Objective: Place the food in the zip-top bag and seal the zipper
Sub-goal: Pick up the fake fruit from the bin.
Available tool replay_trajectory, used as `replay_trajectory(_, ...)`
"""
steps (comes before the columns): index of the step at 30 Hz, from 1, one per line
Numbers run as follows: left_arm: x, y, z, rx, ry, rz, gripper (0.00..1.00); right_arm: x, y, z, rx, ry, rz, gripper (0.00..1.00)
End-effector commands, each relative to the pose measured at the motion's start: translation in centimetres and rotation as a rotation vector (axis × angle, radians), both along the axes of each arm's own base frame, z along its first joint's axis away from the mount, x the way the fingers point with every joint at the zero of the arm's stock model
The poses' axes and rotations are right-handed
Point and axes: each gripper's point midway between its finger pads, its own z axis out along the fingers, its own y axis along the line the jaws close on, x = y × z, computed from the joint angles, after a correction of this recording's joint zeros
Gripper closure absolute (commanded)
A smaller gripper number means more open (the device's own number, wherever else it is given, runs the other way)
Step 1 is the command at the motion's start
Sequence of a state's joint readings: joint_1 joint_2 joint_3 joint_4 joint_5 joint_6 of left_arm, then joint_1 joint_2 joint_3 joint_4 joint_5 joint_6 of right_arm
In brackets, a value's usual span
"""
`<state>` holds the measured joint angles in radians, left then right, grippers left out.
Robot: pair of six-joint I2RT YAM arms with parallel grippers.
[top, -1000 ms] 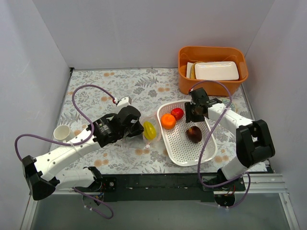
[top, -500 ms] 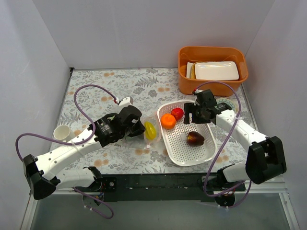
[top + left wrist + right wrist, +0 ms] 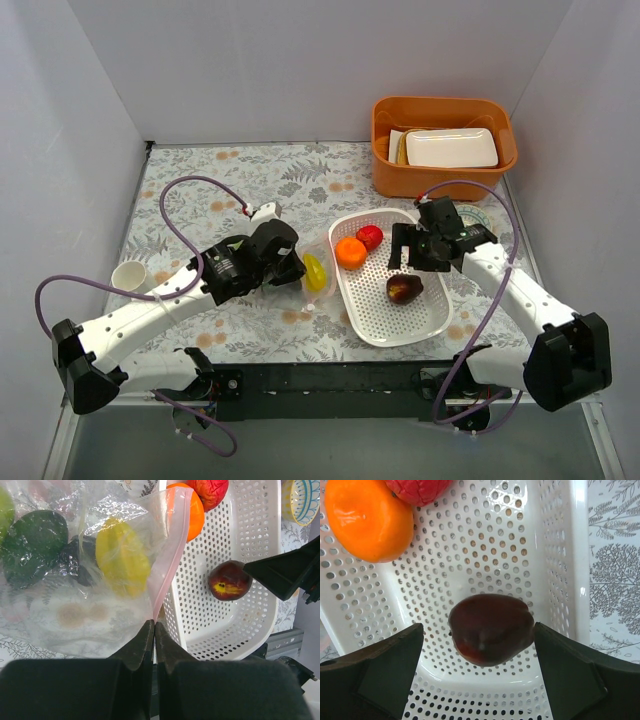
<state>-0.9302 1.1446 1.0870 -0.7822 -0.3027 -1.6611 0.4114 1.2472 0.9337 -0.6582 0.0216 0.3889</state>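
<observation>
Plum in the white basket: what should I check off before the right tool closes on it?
1. Right tool open, with the plum between its two sides: ok.
2. Plum apart from the orange and apple: ok.
3. Right tool low enough in the basket to grip: not yet.
4. Left tool shut on the zipper: ok.
5. Bag mouth open enough to take the plum: cannot tell.
</observation>
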Motion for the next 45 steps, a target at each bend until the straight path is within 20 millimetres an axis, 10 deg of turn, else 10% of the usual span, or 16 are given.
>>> replay_trajectory(1, 0.1, -0.4, 0.0, -0.010, -0.002, -0.017, 1.00, -1.3, 0.0, 0.3, 0.064, 0.014, -0.084, 0.02)
replay_trajectory(45, 0.0, 0.2, -0.2, 0.005, -0.003, -0.010, 1.00, 0.7, -0.8, -3.4, -0.037, 0.060, -0.143, 0.07)
